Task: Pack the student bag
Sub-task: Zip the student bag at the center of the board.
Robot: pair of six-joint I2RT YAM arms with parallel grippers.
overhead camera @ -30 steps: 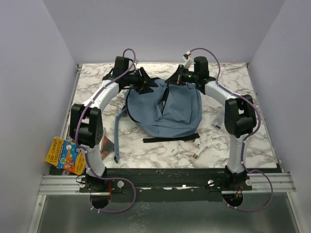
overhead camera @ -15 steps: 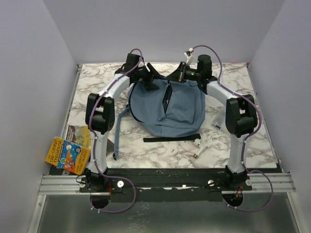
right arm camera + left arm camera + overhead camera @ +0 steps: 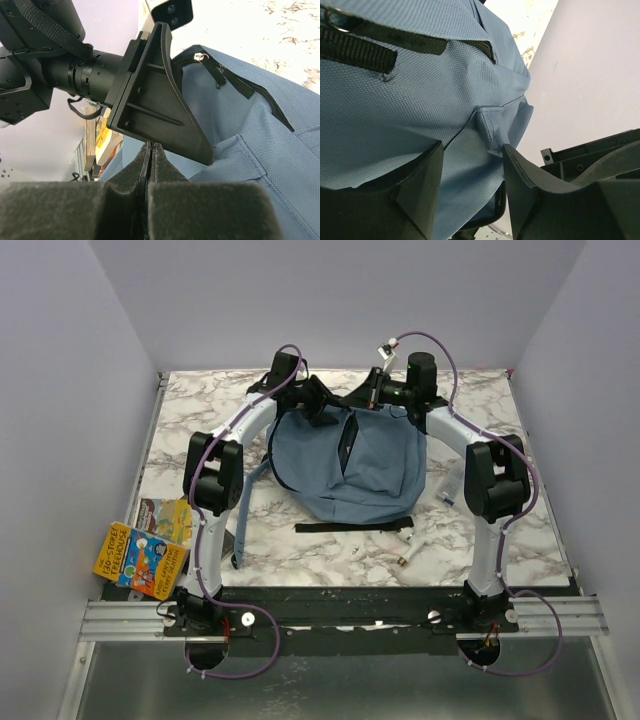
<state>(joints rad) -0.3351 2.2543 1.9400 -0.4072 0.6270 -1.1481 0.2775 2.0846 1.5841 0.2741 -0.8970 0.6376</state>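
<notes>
The student bag (image 3: pixel 365 475), dusty blue, lies mid-table with a dark slit of an opening (image 3: pixel 348 440) near its top. My left gripper (image 3: pixel 322 405) is at the middle of the bag's top edge. In the left wrist view its jaws (image 3: pixel 472 150) stand apart, with blue fabric (image 3: pixel 420 110) and a zipper edge (image 3: pixel 492 212) between them; one fold touches the right finger (image 3: pixel 520 175). My right gripper (image 3: pixel 377 395) is at the bag's far top, shut, pads (image 3: pixel 151 145) pressed together with nothing visible between them. The left gripper's black finger (image 3: pixel 155 100) sits just beyond.
Two colourful books (image 3: pixel 140 558) (image 3: pixel 165 518) lie at the table's near-left corner. Small pens or markers (image 3: pixel 408 545) (image 3: pixel 447 500) lie right of the bag. A black webbing strap (image 3: pixel 350 526) and a blue shoulder strap (image 3: pixel 245 515) trail toward the front.
My left arm has swung right toward the bag's top edge, uncovering the second book at near left. The bag's top has shifted slightly right. The right arm has barely moved.
</notes>
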